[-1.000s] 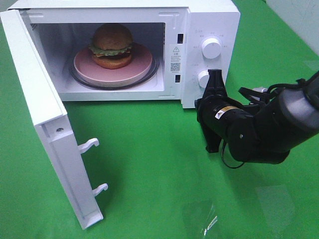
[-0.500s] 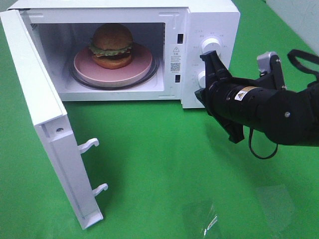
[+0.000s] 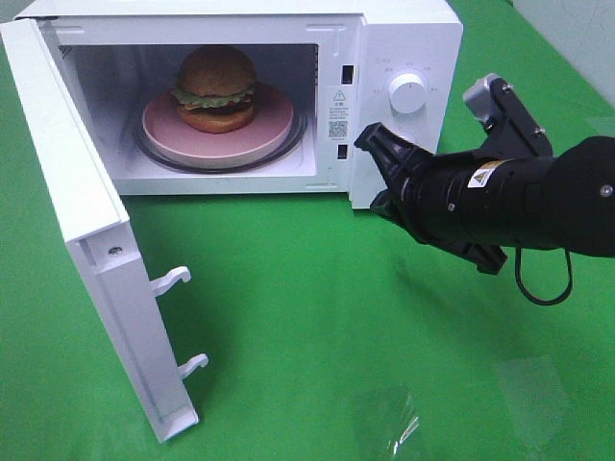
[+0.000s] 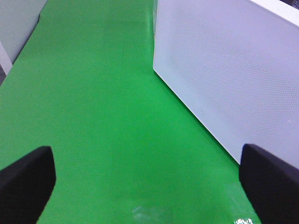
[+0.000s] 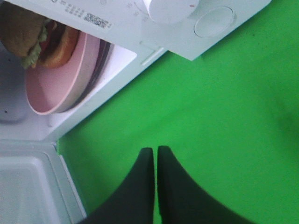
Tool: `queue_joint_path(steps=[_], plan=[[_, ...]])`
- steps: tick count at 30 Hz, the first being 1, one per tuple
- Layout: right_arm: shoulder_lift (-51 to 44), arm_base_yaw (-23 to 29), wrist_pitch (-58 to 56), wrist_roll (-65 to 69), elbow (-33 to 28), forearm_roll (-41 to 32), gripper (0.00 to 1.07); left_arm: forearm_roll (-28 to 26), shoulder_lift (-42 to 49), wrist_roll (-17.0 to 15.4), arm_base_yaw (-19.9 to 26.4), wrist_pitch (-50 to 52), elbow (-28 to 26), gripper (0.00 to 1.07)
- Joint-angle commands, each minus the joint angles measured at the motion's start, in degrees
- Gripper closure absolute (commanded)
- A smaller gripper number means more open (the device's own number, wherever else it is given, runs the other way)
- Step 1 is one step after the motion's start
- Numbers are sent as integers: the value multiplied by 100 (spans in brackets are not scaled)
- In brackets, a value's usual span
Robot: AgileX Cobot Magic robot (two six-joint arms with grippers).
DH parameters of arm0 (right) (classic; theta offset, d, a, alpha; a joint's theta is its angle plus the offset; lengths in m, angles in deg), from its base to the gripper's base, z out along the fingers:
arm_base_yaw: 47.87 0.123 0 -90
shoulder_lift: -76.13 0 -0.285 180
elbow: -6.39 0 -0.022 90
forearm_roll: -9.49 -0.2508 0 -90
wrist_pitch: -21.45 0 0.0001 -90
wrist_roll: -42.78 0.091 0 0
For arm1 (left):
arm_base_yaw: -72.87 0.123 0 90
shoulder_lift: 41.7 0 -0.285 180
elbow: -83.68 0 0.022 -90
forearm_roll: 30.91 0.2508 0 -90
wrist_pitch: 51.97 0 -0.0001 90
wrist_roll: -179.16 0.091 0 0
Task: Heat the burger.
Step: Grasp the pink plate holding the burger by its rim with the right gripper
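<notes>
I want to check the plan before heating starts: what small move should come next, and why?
Probably push the door shut first. The burger already sits on the pink plate inside the microwave, yet the door stands wide open. The left gripper, open, is beside the door's outer face, so it seems best placed to push; the right gripper is shut, near the control panel.

Colours and patterns, by item:

- Surface (image 3: 288, 288) – plain bright green.
- Microwave (image 3: 404, 29) – white casing, pale interior; knob (image 3: 407, 93) white.
- Dotted panel (image 4: 224, 70) – white with a fine, even grey dot mesh.
- Plate (image 3: 274, 120) – soft pink.
- Burger (image 3: 216, 86) – glossy golden-brown buns, ruffled green lettuce, dark patty.
- Right gripper (image 3: 370, 139) – matt black; the arm behind it carries a copper-orange ring.
- Left gripper (image 4: 148, 186) – black.
</notes>
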Motion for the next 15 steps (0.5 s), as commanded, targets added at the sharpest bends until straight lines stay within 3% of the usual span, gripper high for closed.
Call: queue_joint_path(steps=[1, 6, 10, 11, 15], plan=[[-86, -17, -647, -579, 138, 275, 105, 0, 86, 0, 11, -17, 0, 7], [-86, -17, -1478, -928, 481, 837, 104, 0, 86, 0, 11, -17, 0, 7], [-86, -17, -2338, -1026, 940, 1621, 103, 0, 86, 0, 11, -17, 0, 7], [-86, -17, -3060, -1094, 1255, 2257, 103, 0, 86, 0, 11, -17, 0, 7], [-86, -17, -3627, -1387, 1513, 2779, 102, 0, 86, 0, 11, -17, 0, 7]])
